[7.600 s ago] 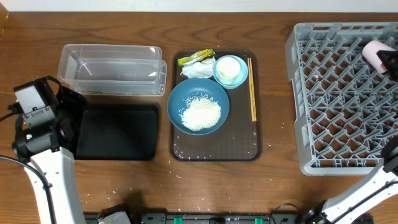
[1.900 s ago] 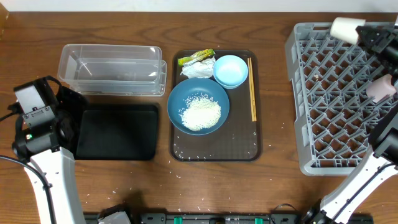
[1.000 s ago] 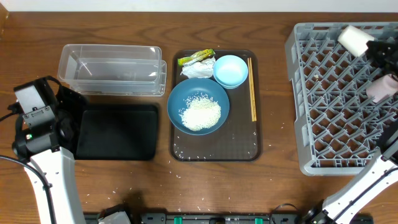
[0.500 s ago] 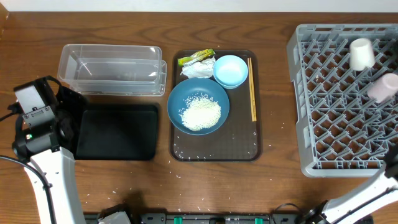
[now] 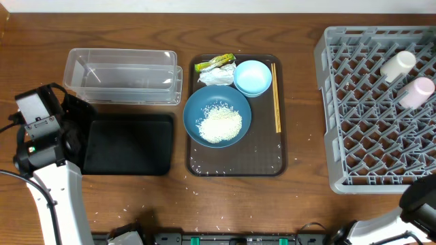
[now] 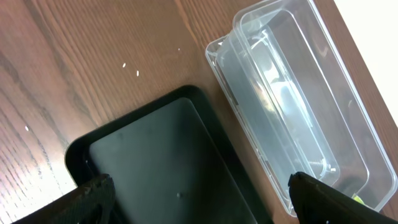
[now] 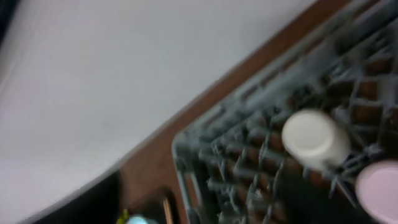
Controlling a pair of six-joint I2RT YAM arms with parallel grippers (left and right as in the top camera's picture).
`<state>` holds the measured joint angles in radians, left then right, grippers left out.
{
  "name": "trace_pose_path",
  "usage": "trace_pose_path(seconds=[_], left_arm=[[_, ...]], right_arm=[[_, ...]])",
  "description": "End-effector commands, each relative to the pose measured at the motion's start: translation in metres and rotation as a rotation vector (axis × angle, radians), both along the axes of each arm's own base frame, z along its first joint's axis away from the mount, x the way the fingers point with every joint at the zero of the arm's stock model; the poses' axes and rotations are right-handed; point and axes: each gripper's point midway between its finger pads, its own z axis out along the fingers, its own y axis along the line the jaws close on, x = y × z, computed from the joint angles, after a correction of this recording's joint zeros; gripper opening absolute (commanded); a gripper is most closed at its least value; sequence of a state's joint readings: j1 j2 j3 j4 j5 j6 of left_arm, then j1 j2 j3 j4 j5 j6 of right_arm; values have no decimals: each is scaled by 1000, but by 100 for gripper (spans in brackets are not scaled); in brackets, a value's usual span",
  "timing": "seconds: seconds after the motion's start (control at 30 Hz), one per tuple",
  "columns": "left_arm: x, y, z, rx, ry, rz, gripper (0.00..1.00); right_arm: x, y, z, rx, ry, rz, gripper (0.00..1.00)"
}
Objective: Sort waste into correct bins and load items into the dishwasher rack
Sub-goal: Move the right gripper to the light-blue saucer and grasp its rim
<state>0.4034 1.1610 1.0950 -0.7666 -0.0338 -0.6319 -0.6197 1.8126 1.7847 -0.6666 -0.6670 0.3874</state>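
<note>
two cylinders, white cup [image 5: 397, 65] and pink cup [image 5: 416, 92], on grey lattice rack [image 5: 354, 156] | left claw [image 6: 202, 196] agape | right claw unseen

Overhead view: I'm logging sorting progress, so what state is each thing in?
white cup, lying tilted in the dishwasher rack
pink cup, lying tilted in the rack
dark-blue bowl, upright, holding rice
light-blue bowl, upright, empty
chopsticks, flat on the brown tray
tissue, crumpled, on that tray
wrapper, crumpled, on that tray
clear tub, empty
black tray, empty but for a speck
left hand, open over the black tray
</note>
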Motion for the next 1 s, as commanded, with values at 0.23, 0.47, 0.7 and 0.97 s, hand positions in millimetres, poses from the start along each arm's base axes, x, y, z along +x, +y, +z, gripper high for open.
trace_pose_path(seconds=[0.23, 0.47, 0.7, 0.97], left_arm=[[0, 4, 10, 17, -19, 18, 92], [0, 4, 10, 17, -19, 18, 92], [0, 4, 10, 17, -18, 18, 92], [0, 4, 10, 17, -18, 18, 92]], right_arm=[[11, 179, -33, -88, 136, 453, 86], [20, 263, -81, -264, 284, 516, 61], [22, 313, -138, -370, 456, 387, 59], [22, 383, -172, -358, 450, 468, 54]])
